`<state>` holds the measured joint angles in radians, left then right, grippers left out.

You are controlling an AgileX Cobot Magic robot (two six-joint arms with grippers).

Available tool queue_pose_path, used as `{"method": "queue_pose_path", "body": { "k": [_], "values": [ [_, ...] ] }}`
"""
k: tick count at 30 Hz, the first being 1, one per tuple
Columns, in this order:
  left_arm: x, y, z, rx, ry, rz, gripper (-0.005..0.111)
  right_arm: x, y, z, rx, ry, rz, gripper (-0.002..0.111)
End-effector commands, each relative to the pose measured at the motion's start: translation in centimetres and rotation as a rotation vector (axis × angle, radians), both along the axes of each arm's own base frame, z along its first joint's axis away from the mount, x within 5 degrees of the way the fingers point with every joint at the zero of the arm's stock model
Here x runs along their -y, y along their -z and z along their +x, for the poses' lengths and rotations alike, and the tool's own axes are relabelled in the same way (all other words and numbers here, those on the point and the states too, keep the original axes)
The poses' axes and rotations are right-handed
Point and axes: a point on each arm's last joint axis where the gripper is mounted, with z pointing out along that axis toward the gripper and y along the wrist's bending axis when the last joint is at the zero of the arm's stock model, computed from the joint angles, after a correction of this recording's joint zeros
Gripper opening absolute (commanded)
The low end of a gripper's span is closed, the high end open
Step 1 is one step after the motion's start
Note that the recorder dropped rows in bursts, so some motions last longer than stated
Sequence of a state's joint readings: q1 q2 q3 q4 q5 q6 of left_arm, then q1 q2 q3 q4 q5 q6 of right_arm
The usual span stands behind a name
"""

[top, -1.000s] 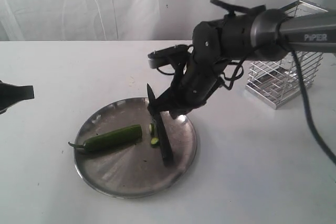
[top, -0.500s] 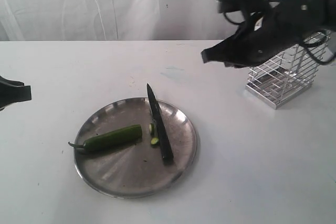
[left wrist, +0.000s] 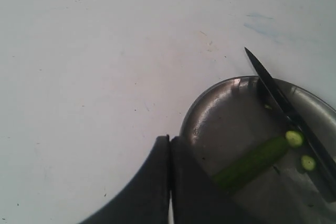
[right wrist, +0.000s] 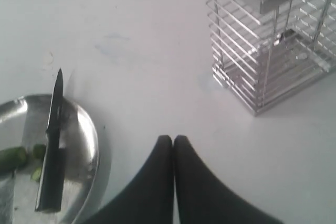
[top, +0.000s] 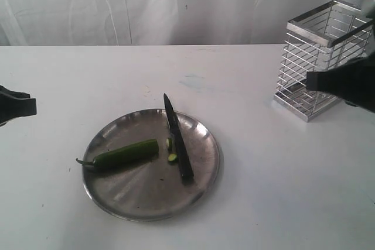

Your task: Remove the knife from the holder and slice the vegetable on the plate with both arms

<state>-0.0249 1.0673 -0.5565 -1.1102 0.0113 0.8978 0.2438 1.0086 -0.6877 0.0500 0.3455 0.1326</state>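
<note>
Steel plate (top: 140,194) near the middle of the white table (top: 263,191), carrying all the work: green pepper (top: 126,154) lying across it with the stem toward the left rim and the cut end facing the knife (top: 177,141); two small cut rounds (top: 172,157) just beside that end, against or almost against the blade, hard to tell which. Knife flat on the plate, handle toward the near rim, tip poking out past the far rim, gripped by nothing. Wire holder (top: 319,57) upright at the far right, well apart from the plate, with nothing visible inside through the bars

Left gripper (left wrist: 169,145) pressed shut on nothing, hovering off the plate's left side. Right gripper (right wrist: 173,142) likewise closed and empty, hanging near the holder, well clear of the plate

Judging from this: knife out of the holder, done; slicing begun, a couple of rounds off the end, most of the pepper uncut. Unclear whether more cuts wanted. If so, left to do: regrasp the handle, steady the pepper with the other arm, cut again. If not, perhaps only returning the knife to the holder
</note>
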Motion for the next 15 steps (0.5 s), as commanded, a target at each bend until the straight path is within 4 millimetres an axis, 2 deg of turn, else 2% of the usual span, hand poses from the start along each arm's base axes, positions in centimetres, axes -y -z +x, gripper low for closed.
{"method": "queue_pose_path", "body": {
  "k": [1, 4, 10, 15],
  "values": [
    [0.0, 0.1, -0.2, -0.003, -0.003, -0.015, 0.0, 0.8, -0.9, -2.7, -0.05, -0.003, -0.022, 0.0],
    [0.0, 0.1, -0.2, -0.003, -0.003, -0.015, 0.0, 2.1, -2.7, -4.3, 0.104, -0.011, -0.206, 0.0],
    [0.0, 0.1, -0.2, -0.003, -0.003, -0.015, 0.0, 4.7, -7.0, -8.6, 0.473, 0.05, -0.509, 0.0],
    [0.0, 0.1, -0.2, -0.003, -0.003, -0.015, 0.0, 7.1, -8.1, -11.7, 0.528, 0.261, -0.587, 0.0]
  ]
}}
